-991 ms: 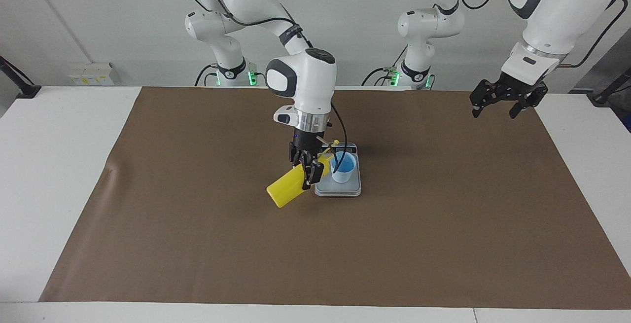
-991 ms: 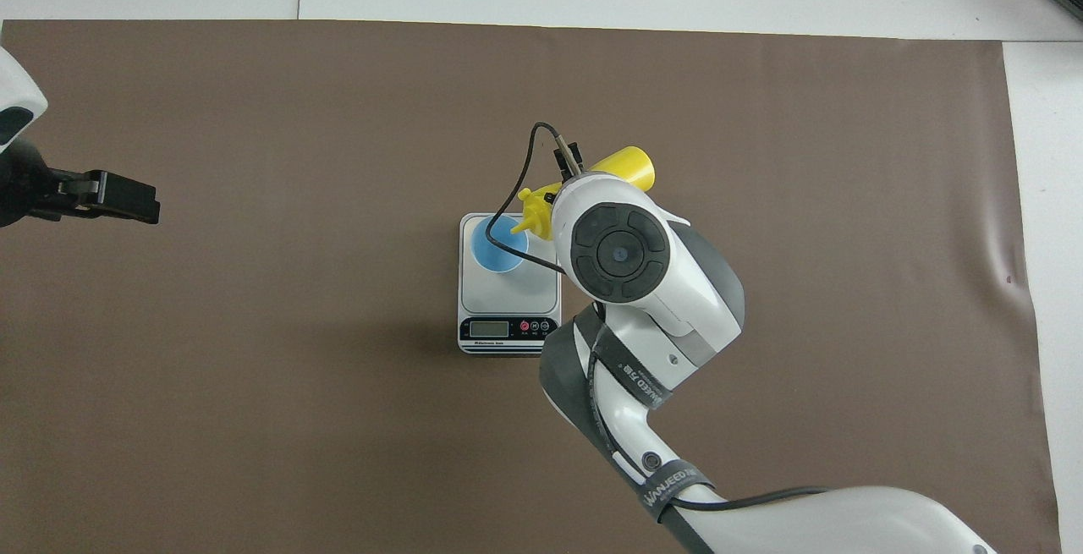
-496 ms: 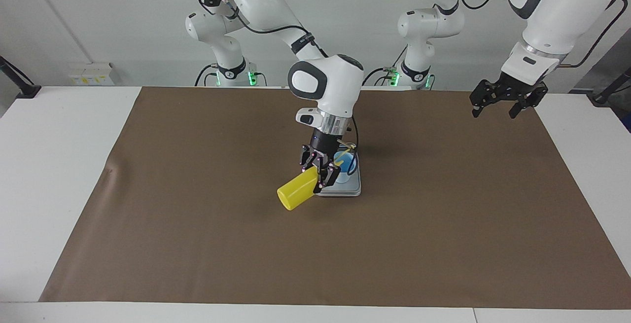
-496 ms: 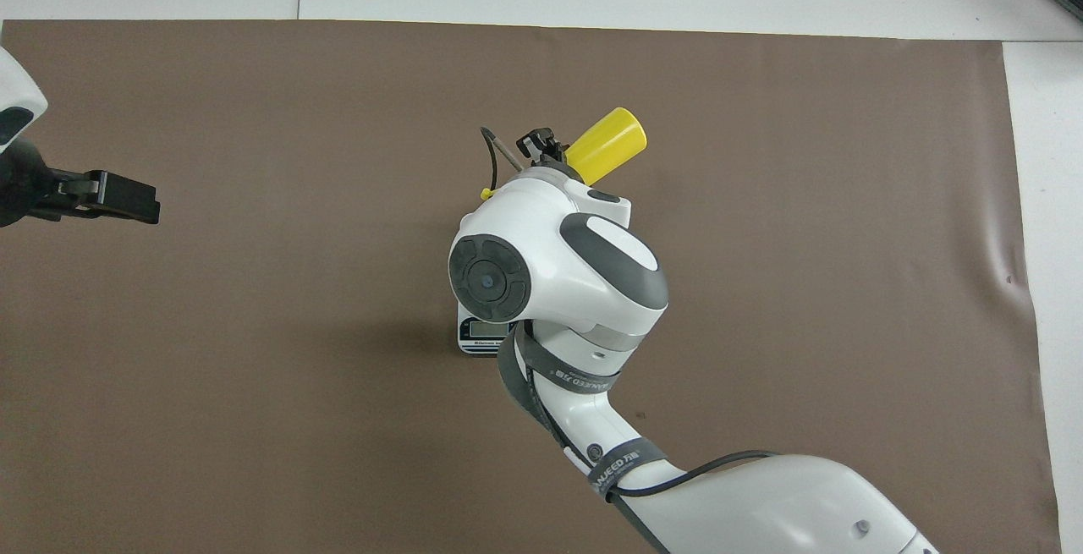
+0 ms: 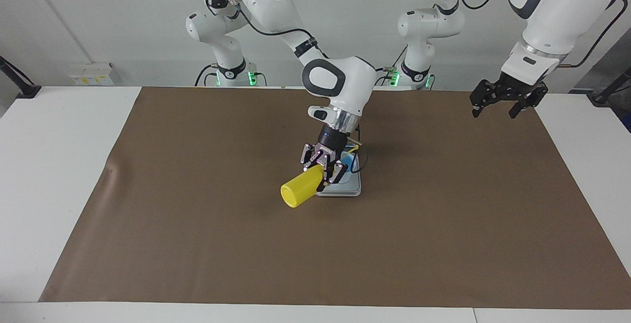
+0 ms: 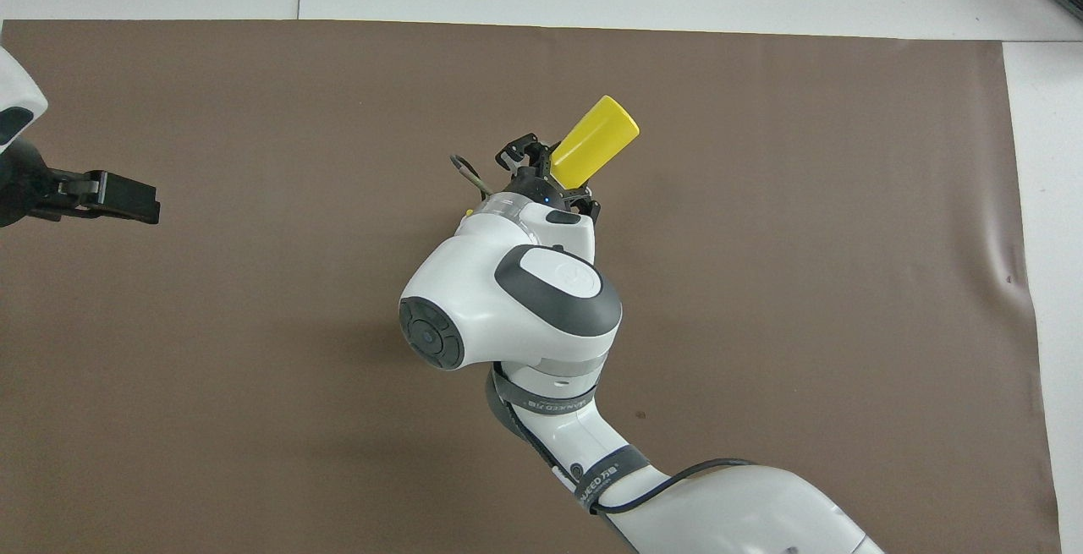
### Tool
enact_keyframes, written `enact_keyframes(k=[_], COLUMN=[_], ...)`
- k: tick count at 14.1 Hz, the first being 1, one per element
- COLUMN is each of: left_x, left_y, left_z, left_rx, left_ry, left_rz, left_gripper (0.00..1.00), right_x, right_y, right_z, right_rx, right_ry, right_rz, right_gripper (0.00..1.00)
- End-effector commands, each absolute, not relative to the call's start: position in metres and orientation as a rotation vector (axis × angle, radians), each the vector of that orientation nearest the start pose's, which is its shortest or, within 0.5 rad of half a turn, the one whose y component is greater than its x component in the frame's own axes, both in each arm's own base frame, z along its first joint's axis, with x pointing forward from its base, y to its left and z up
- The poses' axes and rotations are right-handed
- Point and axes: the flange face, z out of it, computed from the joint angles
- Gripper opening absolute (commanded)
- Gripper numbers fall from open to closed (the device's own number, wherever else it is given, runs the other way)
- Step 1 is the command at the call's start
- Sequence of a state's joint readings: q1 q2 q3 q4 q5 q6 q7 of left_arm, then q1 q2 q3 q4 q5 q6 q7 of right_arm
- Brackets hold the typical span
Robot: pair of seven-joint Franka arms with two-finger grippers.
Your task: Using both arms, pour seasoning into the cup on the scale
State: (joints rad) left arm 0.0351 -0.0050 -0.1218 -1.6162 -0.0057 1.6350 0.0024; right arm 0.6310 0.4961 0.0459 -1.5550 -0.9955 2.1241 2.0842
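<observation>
The right gripper [image 5: 323,170], clamped on the yellow squeeze bottle [image 5: 299,191], tips it nozzle-down over the blue cup [image 5: 348,163] on the scale [image 5: 345,190] at mid-table, on the brown mat [image 5: 197,214]. The cup is mostly hidden by the wrist. The bottle looks light and soft-walled, likely to flex if pinched hard; the mid-body hold near the shoulder seems the sound place to take it. Compared with a second ago, the wrist has rolled further, and the bottle's base has swung up and away from the robots. The left gripper [image 5: 504,97] waits, fingers spread and empty, above the mat's edge at its own end of the table.
</observation>
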Motion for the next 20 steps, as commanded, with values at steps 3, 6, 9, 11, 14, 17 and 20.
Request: enact_keyframes(k=[3,6,9,11,14,17,20], left_x=[0.547,0.547,0.547,0.547,0.547,0.547,0.547], left_y=[-0.047,-0.046,-0.046,-0.046,-0.046,-0.046,-0.046], left_z=[0.614,0.614,0.614,0.614,0.614,0.614,0.614], left_rx=[-3.155,-3.156,-3.156,-3.156,-3.156,-3.156,-3.156], left_ry=[0.124,0.122,0.122,0.122,0.122,0.122,0.122], left_rz=[-0.028,-0.028,-0.028,-0.028,-0.030,-0.028,-0.028], left_gripper=[1.00,1.00,1.00,1.00,1.00,1.00,1.00], right_x=[0.580,0.577,0.576,0.575,0.574,0.577,0.586], right_y=[0.407,0.410,0.410,0.409,0.409,0.401,0.372], right_z=[0.388,0.386,0.385,0.385,0.387,0.399,0.430], right_rx=[-2.644,-2.651,-2.644,-2.638,-2.616,-2.576,-2.486], right_ry=[1.253,1.250,1.277,1.306,1.377,1.484,1.672], right_rz=[-1.374,-1.372,-1.352,-1.348,-1.313,-1.217,-1.053], right_gripper=[0.00,0.00,0.00,0.00,0.00,0.00,0.00])
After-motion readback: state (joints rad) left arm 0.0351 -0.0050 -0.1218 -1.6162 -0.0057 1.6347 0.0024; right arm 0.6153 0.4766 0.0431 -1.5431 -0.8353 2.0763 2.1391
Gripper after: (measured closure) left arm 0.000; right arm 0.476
